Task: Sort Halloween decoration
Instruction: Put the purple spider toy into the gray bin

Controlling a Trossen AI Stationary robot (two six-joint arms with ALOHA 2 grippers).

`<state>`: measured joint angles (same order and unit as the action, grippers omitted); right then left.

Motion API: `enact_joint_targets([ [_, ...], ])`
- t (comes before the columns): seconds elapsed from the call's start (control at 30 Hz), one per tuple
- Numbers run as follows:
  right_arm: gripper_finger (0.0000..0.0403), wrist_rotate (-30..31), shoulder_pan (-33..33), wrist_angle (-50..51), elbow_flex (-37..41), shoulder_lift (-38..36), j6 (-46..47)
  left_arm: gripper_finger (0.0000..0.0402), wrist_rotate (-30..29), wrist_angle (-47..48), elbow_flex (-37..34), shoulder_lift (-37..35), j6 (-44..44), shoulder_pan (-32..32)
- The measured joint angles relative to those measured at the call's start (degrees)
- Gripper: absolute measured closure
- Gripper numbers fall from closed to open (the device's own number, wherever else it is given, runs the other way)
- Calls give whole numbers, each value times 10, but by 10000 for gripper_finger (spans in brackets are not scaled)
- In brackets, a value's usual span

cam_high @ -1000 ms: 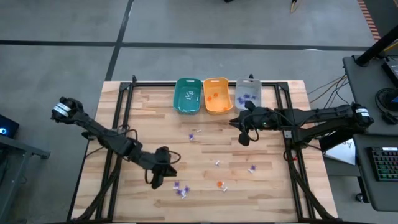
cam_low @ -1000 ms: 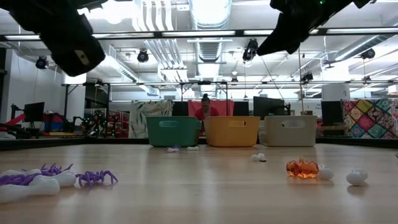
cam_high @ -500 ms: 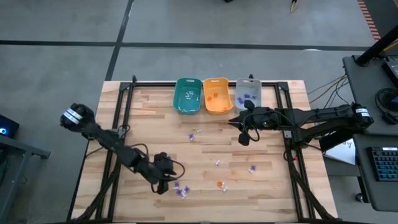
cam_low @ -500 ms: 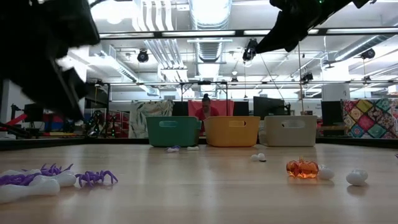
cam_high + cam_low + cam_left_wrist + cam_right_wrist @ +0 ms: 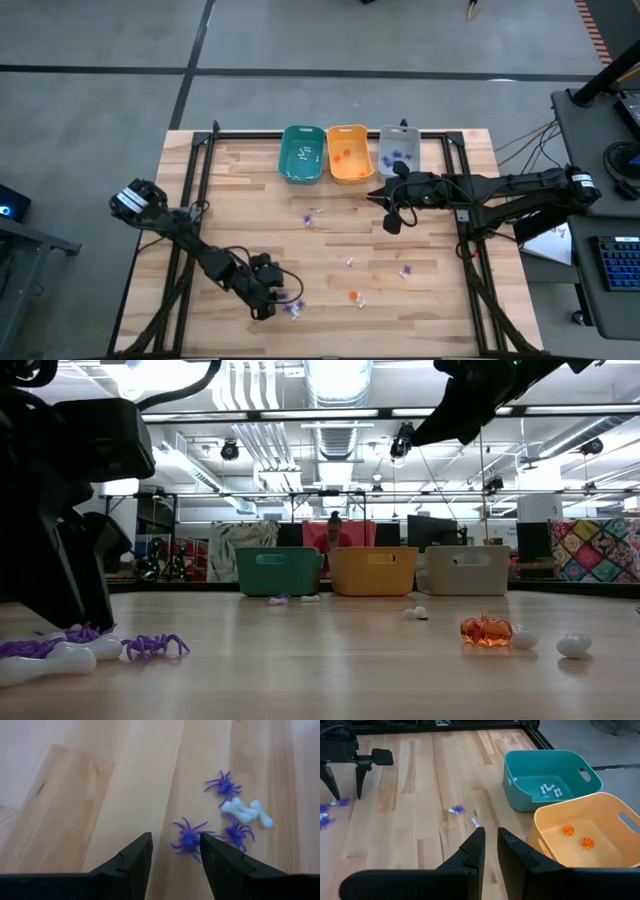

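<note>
The left gripper (image 5: 268,303) hangs low over the near left part of the pale wooden plank worktop (image 5: 240,190), its two dark fingers (image 5: 132,862) apart with nothing between them. In the left wrist view a small purple plastic spider (image 5: 189,839) lies on the wood just ahead of the gap between them. Just beside it lie two more purple spiders (image 5: 223,785) and two small white plastic bones (image 5: 246,812), one bone touching one of them.

Farther right on the worktop sit a tiny purple-and-white trinket pair (image 5: 313,217), a small translucent orange pumpkin (image 5: 486,630) with white pieces (image 5: 573,646) beside it, and another purple trinket (image 5: 406,271).

Along the far edge stand three rectangular plastic bins in a row: a teal bin (image 5: 301,153) holding white bones, an orange bin (image 5: 349,153) holding two orange pumpkins, and a grey bin (image 5: 399,151) holding purple pieces.

The right gripper (image 5: 392,221) hovers just in front of the orange and grey bins, its fingers (image 5: 475,851) close together with only a narrow slit between them, holding nothing.
</note>
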<state>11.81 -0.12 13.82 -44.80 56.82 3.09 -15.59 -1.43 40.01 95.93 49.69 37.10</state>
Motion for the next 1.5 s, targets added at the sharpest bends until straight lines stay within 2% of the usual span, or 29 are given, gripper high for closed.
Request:
enact_joint_targets([
  [0.27, 360, 0, 0, 0, 0, 0, 8, 274, -4, -1, 1, 8, 1, 0],
  [0.8, 360, 0, 0, 0, 0, 0, 14, 397, -4, 22, 1, 7, -6, 0],
  [1.23, 360, 0, 0, 0, 0, 0, 13, 401, -34, 44, 0, -19, -30, 0],
  [1.5, 360, 0, 0, -10, 0, 2, 24, 401, -103, 60, 3, -58, -52, -1],
])
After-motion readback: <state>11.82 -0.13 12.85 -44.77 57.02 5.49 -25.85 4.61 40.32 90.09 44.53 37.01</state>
